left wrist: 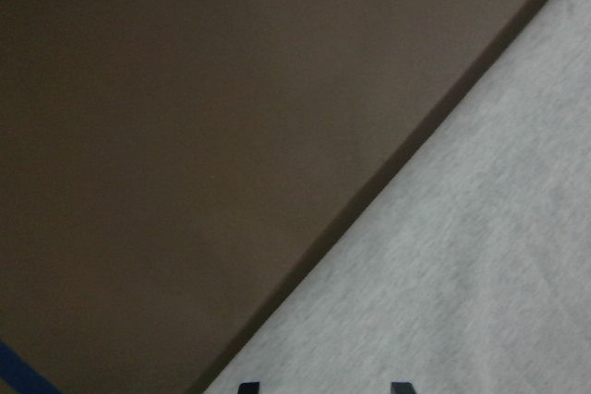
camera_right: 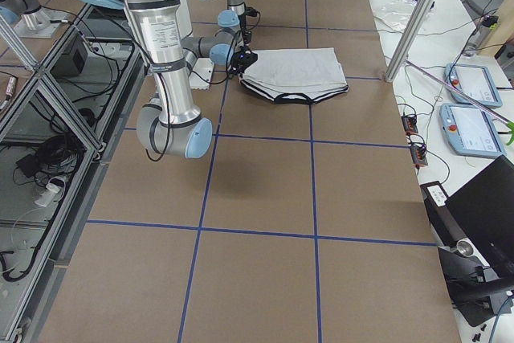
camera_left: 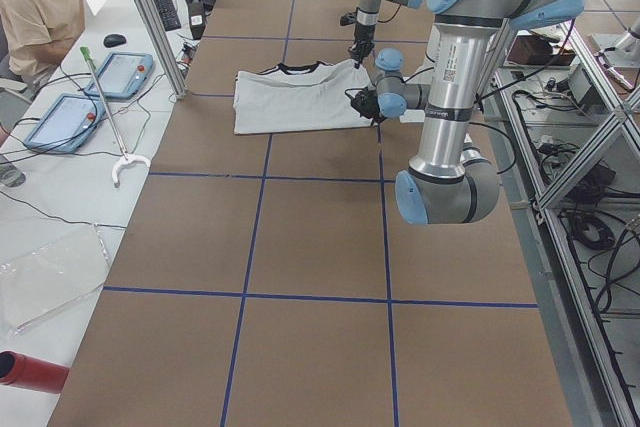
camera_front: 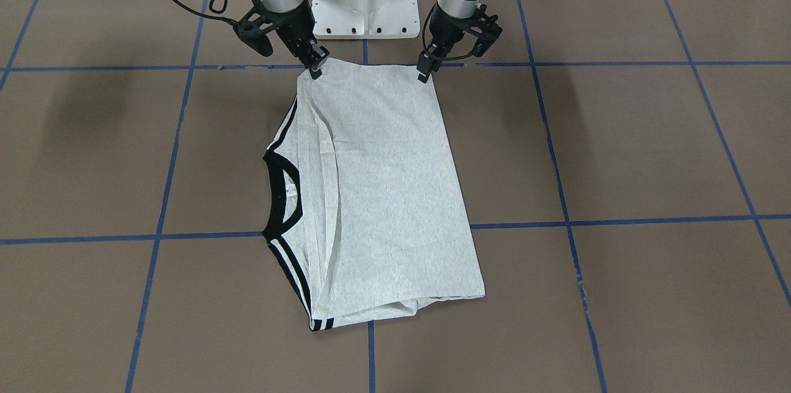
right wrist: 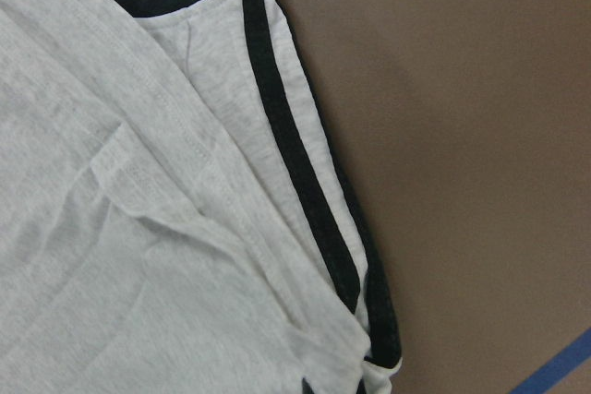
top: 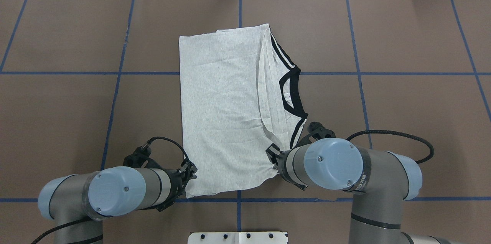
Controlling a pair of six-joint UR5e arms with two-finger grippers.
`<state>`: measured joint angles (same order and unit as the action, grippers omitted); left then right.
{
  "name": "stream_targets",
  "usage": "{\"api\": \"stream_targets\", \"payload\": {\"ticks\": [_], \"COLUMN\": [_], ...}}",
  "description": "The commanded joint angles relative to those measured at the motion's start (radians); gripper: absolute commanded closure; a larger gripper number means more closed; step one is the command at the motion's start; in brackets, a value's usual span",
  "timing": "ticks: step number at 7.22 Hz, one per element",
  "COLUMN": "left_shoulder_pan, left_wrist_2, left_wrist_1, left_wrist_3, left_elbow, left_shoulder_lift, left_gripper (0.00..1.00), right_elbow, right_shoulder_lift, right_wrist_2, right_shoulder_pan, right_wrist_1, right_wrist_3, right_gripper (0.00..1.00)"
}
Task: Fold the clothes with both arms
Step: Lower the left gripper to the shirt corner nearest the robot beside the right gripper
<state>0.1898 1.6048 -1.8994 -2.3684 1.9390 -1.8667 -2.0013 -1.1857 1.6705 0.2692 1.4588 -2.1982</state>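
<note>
Evidently the shirt [top: 222, 113] lies flat mid-way along the surface [top: 402, 121], folded narrow, collar [top: 285, 90] toward the robot's right. The left end effector [top: 190, 175] and the right end effector [top: 273, 157] each sit at a corner of its near edge, probably so that edge can be carried across evenly. The left's fingertips [left wrist: 399, 387] stand apart over cloth (wrist view); the right one pinches its corner.
</note>
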Motion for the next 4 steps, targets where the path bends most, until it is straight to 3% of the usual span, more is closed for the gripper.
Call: {"api": "stream_targets", "payload": {"ticks": [1, 4], "left_shoulder_pan": [-0.024, -0.024], "left_wrist_2": [0.000, 0.000], "left_wrist_1": [0.006, 0.008], "left_wrist_3": [-0.017, -0.018], "left_elbow": [-0.014, -0.002], "left_shoulder_lift": [0.000, 0.000], "left_gripper": [0.44, 0.56], "right_elbow": [0.001, 0.001], "right_shoulder_lift": [-0.003, 0.000], "right_wrist_2": [0.000, 0.000], "right_shoulder_pan": [-0.001, -0.002], "right_wrist_1": [0.000, 0.000], "right_wrist_3": [0.000, 0.000], "right_gripper": [1.00, 1.00]}}
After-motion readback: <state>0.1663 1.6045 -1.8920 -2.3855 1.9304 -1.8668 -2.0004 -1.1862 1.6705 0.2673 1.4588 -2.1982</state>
